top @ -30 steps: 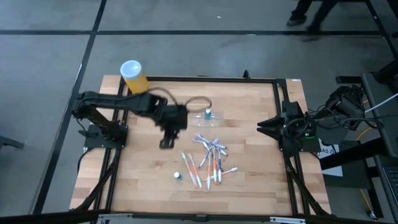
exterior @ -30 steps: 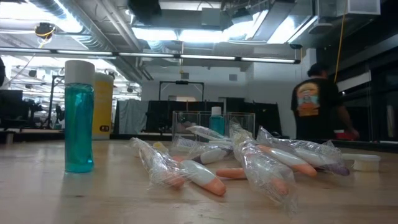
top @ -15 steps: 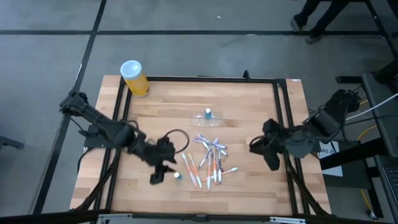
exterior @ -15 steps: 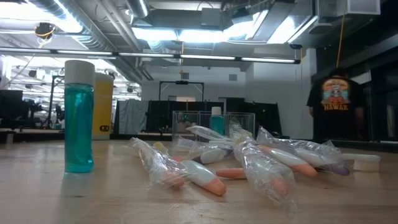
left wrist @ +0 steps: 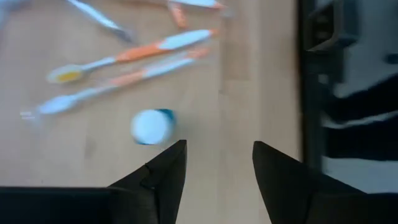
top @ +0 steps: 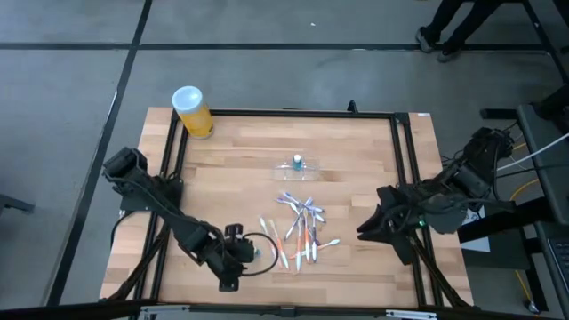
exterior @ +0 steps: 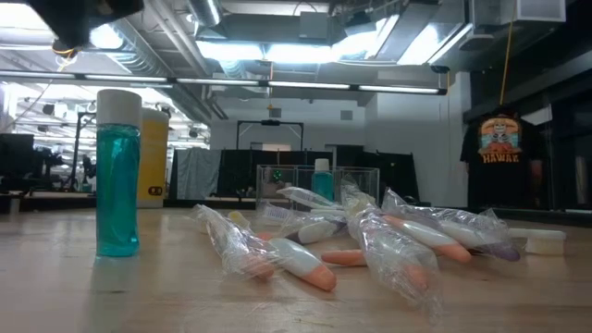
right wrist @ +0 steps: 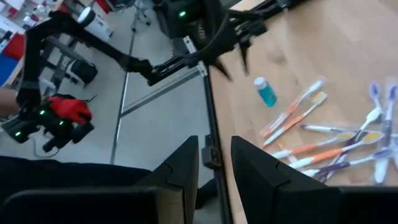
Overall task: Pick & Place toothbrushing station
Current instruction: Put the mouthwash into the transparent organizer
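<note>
The toothbrushing station, a small clear plastic holder of joined cup-like compartments (top: 296,168), stands upright toward the far middle of the pale wooden counter (top: 356,258), with a little teal bottle seeming to stand in or just behind it; in the low view the see-through holder (exterior: 316,187) rises behind the heap of plastic-wrapped toothbrushes (exterior: 370,242), so nothing grips it and the pick is, by my reading, not yet begun. The left claw (top: 228,279) hangs low near the front edge of the counter, well apart from the holder, its two dark fingers (left wrist: 163,174) spread with bare wood between them; a small teal bottle with a white cap (left wrist: 151,126) stands just ahead of them. That spread suits an approach, though it is aimed nearer the bottle and the scattered orange, white and blue toothbrushes (top: 298,233) than the station. The right claw (top: 366,224) hovers at the right side of the counter, near the brushes, fingers (right wrist: 185,163) parted and empty, probably waiting. A yellow cylinder with a white lid (top: 191,110) sits at the far left corner, out of the way. A tall teal bottle (exterior: 117,172) stands close to the low camera.
</note>
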Robot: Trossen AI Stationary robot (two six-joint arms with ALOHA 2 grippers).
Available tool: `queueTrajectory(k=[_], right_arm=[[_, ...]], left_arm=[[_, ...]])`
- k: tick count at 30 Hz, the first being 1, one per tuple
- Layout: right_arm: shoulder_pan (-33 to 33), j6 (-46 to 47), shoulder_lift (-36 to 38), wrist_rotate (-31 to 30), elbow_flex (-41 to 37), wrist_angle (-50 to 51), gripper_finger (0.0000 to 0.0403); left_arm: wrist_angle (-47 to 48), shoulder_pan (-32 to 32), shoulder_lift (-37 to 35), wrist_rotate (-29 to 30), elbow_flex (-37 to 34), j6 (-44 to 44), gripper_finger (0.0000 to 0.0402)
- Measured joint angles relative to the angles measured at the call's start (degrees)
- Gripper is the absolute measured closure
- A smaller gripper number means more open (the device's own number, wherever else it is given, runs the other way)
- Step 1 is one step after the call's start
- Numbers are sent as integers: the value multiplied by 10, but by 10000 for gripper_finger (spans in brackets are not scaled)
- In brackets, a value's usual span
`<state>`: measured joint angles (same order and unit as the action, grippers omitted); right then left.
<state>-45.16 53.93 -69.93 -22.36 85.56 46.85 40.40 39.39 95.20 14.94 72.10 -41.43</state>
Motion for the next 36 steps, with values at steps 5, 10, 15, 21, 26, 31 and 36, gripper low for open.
queueTrajectory(k=[5,10,15,21,26,31,36], right_arm=[[-35,24,-6,-42,0,-6,305],[-55,41,-20,-58,0,-6,305],[-63,53,-29,-68,0,-5,305],[-66,56,-29,-72,0,-6,305],[-66,56,-29,-72,0,-6,305],[-66,56,-29,-72,0,-6,304],[-66,54,-29,-72,0,-6,304]], left_arm=[[7,-7,0,35,0,0,221],[7,-21,15,23,0,2,221],[19,-32,15,34,0,3,221],[17,-45,16,19,0,16,221],[16,-47,19,8,0,16,221],[17,-46,19,7,0,16,221],[13,-46,26,5,0,9,221]])
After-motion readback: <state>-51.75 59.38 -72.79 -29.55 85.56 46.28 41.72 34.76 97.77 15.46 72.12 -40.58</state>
